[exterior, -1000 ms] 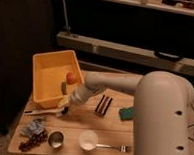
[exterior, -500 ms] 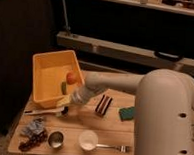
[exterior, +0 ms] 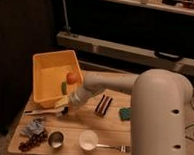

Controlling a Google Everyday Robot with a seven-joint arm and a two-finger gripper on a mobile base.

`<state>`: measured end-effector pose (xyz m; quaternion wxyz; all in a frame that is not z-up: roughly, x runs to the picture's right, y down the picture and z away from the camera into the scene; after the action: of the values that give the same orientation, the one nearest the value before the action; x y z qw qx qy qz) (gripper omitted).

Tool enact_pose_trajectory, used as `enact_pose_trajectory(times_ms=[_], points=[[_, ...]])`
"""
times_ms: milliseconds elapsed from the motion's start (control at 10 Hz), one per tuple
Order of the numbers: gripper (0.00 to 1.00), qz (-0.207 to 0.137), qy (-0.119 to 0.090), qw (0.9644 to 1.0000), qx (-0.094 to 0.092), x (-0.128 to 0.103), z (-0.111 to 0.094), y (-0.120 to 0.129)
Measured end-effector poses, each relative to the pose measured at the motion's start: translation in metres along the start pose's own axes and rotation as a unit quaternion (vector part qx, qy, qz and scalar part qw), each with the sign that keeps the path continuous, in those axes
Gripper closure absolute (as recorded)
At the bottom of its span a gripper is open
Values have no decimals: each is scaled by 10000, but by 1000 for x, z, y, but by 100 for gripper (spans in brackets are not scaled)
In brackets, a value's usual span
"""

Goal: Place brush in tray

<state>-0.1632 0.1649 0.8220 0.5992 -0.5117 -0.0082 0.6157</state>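
The gripper point(exterior: 63, 108) has dipped slightly to the near end of the brush point(exterior: 40, 111), which has not moved and lies flat on the desk point(exterior: 107, 130) just in front of the yellow tray point(exterior: 52, 53), outside it. Whether the gripper is open or clamped cannot be told, and the lift seems yet to come.

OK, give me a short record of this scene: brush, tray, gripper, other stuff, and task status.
brush: flat on the table, just in front of tray, outside it
tray: back left of table; orange ball and green item by its right wall
gripper: low at the brush's right end, near tray's front corner
other: striped block, green sponge, white bowl, fork, metal cup, grapes
status: brush not yet in tray
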Motion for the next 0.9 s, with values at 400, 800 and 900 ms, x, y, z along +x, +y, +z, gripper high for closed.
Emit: enact_pose_trajectory(times_ms=[400, 800, 900], points=[[40, 75, 63, 9998, -184, 0, 6, 3], [46, 118, 156, 9993, -321, 1, 14, 5], [46, 127, 189, 9994, -279, 1, 17, 6]])
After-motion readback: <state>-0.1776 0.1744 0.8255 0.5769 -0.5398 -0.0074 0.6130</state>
